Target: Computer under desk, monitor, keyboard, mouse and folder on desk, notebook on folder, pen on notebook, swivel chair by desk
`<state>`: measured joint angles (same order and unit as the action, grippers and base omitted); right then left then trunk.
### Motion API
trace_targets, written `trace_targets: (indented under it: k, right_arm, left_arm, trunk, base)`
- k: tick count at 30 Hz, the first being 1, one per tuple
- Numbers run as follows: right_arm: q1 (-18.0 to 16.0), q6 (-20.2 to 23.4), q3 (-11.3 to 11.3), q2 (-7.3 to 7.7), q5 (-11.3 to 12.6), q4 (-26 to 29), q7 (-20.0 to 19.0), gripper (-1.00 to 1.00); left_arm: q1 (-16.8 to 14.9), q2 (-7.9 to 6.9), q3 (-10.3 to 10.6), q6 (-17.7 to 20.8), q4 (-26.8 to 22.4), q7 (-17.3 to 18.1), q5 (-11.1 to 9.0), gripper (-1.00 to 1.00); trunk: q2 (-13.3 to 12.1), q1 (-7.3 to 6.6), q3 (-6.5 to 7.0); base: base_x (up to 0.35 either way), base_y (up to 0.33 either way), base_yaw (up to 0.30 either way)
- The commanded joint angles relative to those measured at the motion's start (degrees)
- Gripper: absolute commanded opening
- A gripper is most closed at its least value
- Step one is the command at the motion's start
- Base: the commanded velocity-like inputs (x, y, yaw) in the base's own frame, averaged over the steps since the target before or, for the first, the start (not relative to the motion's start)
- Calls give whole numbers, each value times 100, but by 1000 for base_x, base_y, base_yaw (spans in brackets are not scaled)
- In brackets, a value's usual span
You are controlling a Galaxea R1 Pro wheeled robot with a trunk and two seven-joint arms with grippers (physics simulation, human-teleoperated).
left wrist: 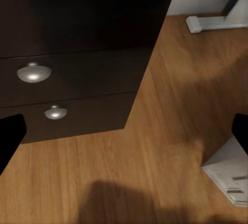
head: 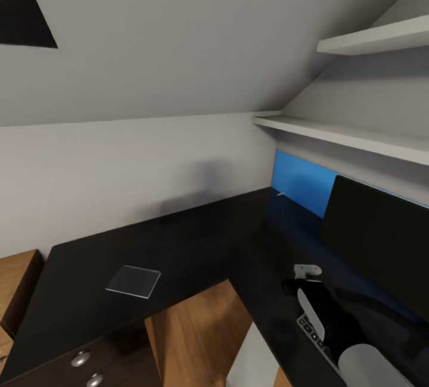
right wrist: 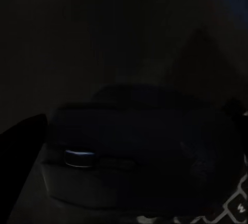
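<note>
At the desk's (head: 196,238) front left edge sit two round silver drawer knobs (head: 81,358); in the left wrist view the left gripper (left wrist: 124,136) hangs over the wooden floor (left wrist: 155,146) by those drawers, its dark fingertips (left wrist: 9,136) set wide apart. A notebook (head: 133,280) lies flat near the front edge of the left wing. Toward the right wing's back edge, a blue panel (head: 301,184) stands behind the black monitor (head: 381,238). Near the front right, the right gripper (head: 305,283) is lowered beside the keyboard (head: 313,332); its wrist view shows the mouse (right wrist: 139,146) close up, with the grip itself too dark to tell.
</note>
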<state>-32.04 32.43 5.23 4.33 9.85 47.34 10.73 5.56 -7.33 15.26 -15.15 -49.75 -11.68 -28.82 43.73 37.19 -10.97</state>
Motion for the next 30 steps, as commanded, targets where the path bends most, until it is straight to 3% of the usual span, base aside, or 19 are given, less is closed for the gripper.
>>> trace_targets:
  k: [1,6,9,11,12,15,23,30]
  right_arm:
    - [-4,21,31,11,61,-4,56,-100]
    - [-4,-198,31,40,-68,-101,50,-100]
    - [-4,-298,53,49,-148,-109,-176,-100]
    - [-4,-385,185,128,-894,-110,-872,-100]
    - [-4,-424,205,141,-1081,-114,-1027,-100]
    - [-4,-483,230,157,-1352,-126,-1278,-100]
    - [-4,-516,402,180,-1823,-337,-1425,-100]
    - [-4,-518,417,191,-1933,-357,-1433,-100]
  left_arm:
    - [-2,-8,38,-24,-9,-45,-45,100]
    - [-2,-6,49,-23,-9,-45,-52,100]
    - [-2,-5,100,-23,-2,-45,-54,100]
    - [-2,-6,152,-23,0,-45,-54,100]
    - [-2,-5,158,-23,0,-45,-54,100]
    - [-2,-5,176,-23,0,-45,-54,100]
    - [-2,-7,238,-23,8,-46,-52,100]
    - [-2,-8,409,-31,0,-61,-59,100]
  trunk:
    - [7,2,-7]
    - [7,2,-7]
    - [7,2,-7]
    - [7,2,-7]
    - [7,2,-7]
    - [7,2,-7]
    - [7,2,-7]
    - [127,68,-61]
  base:
    - [39,0,0]
    - [11,0,0]
    - [0,0,0]
    - [0,0,0]
    - [0,0,0]
    - [0,0,0]
    - [0,0,0]
    - [0,0,0]
